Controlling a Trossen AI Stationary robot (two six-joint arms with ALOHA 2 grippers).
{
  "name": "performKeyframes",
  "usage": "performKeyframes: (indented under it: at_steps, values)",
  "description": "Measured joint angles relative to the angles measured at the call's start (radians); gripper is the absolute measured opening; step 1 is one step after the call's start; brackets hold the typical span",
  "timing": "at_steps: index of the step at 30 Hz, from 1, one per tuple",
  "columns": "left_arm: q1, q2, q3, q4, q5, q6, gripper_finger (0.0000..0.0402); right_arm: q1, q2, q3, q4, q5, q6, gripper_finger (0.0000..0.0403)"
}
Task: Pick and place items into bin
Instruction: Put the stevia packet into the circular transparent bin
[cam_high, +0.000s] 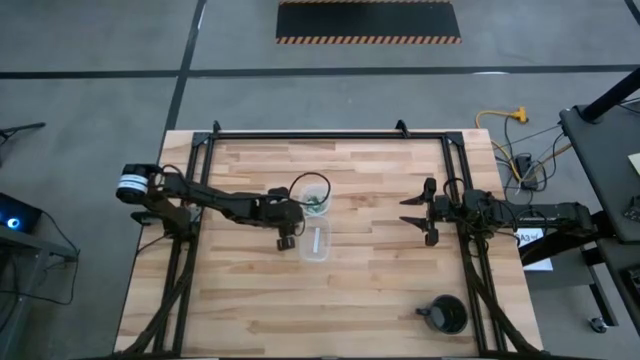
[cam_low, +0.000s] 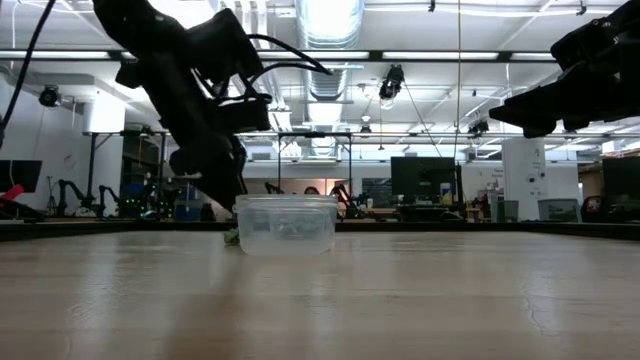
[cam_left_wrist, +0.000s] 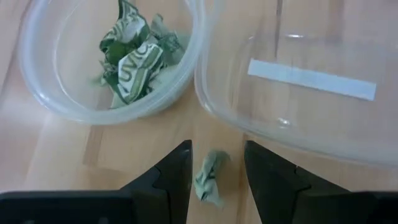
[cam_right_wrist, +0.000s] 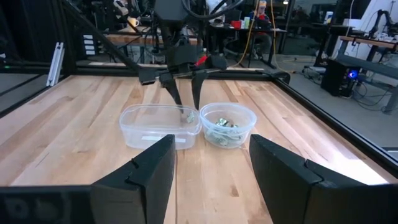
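The bin (cam_left_wrist: 43, 93) is a small round clear cup on the table, holding several crumpled green-and-whitish bits (cam_left_wrist: 130, 59). It also shows from above as the bin (cam_high: 312, 195). One more bit (cam_left_wrist: 210, 177) lies on the wood to the left of the bin and the clear rectangular container (cam_left_wrist: 298, 118). My left gripper (cam_left_wrist: 217, 148) points down over this bit, open, one finger on either side without touching it. Its place from above is the left gripper (cam_high: 286, 238). My right gripper (cam_high: 412, 211) waits open above the table's right side.
The clear rectangular container (cam_high: 315, 243) stands right beside the bin, toward the near edge, with a white strip (cam_left_wrist: 311, 79) in it. A black round cup (cam_high: 447, 315) sits near the table's near right corner. Bare wood lies between the containers and my right gripper (cam_right_wrist: 211, 142).
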Motion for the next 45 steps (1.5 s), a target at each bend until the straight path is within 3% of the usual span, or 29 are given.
performKeyframes:
  at_steps: [17, 21, 25, 28, 33, 40, 45]
  values:
    - [0.001, 0.109, 0.006, -0.006, -0.003, -0.001, 0.0124, 0.0, 0.0, 0.0, 0.0, 0.0, 0.0, 0.0196]
    - [0.001, 0.09, 0.005, -0.011, 0.002, -0.003, 0.0098, 0.0, 0.0, 0.0, 0.0, 0.0, 0.0, 0.0196]
    - [0.003, 0.076, 0.004, -0.052, -0.001, -0.026, 0.0035, 0.0, 0.0, 0.0, 0.0, 0.0, 0.0, 0.0196]
    - [0.002, 0.067, 0.004, -0.107, -0.051, -0.055, 0.0008, 0.0, 0.0, 0.0, 0.0, 0.0, 0.0, 0.0196]
    - [0.003, 0.046, 0.003, -0.154, -0.127, -0.082, 0.0002, 0.0, 0.0, 0.0, 0.0, 0.0, 0.0, 0.0196]
    - [-0.002, -0.02, 0.029, -0.137, -0.156, -0.109, 0.0001, 0.0, 0.0, 0.0, -0.001, 0.001, 0.0, 0.0196]
    - [-0.011, -0.056, 0.025, 0.004, -0.255, -0.134, 0.0, 0.0, 0.0, 0.0, -0.001, -0.001, 0.0, 0.0196]
